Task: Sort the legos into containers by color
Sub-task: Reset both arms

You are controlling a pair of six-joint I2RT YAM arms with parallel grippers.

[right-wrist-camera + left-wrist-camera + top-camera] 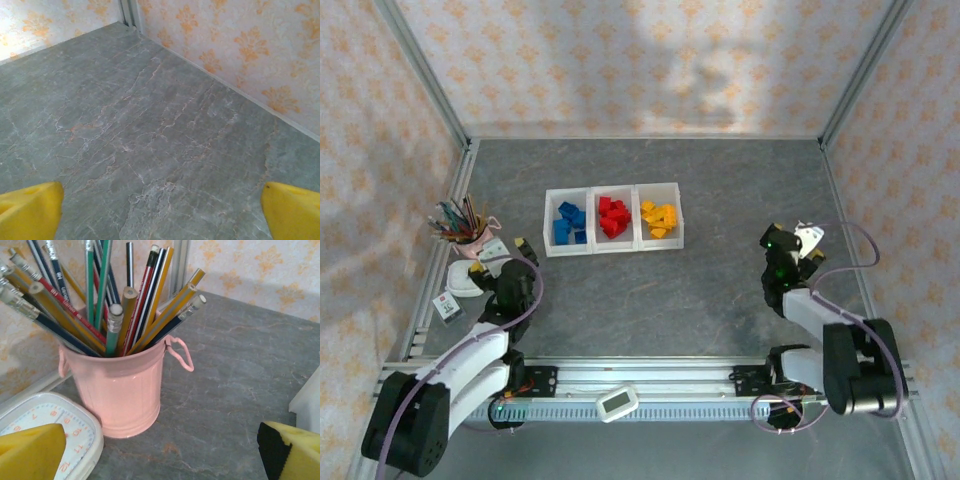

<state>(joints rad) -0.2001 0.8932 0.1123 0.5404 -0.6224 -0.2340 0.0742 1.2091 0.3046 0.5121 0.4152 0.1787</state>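
The grey, veined table (720, 290) carries everything. The row of three joined containers (615, 247) sits near its middle, its long axis running left to right across the top view. Taking that row as the mark, the left arm (470, 350) reaches up on the row's left side and the right arm (820, 320) on its right side. Both end a little nearer the bases than the row lies.

Off the row's left end stands a pink cup (470, 240) bristling with pencils (125, 300). A white dial (55, 430) lies flat at the cup's foot, on the side toward the bases.

The left gripper (500, 253) hangs between the cup and the row's left end, jaws spread wide with nothing between them. Its wrist camera faces the cup, not the row. The right gripper (794, 243) stands well apart from the row's right end, jaws equally wide and empty, with bare stone under it in its wrist view.

The legos all lie inside the row: blue legos (569, 223) in the left bin, red legos (613, 217) in the middle one, yellow-orange legos (660, 218) in the right. No brick shows loose on the table.

By that, the sorting looks done, with nothing left to pick up. The row lies to the right of the left gripper and to the left of the right one. The left gripper is the nearer.
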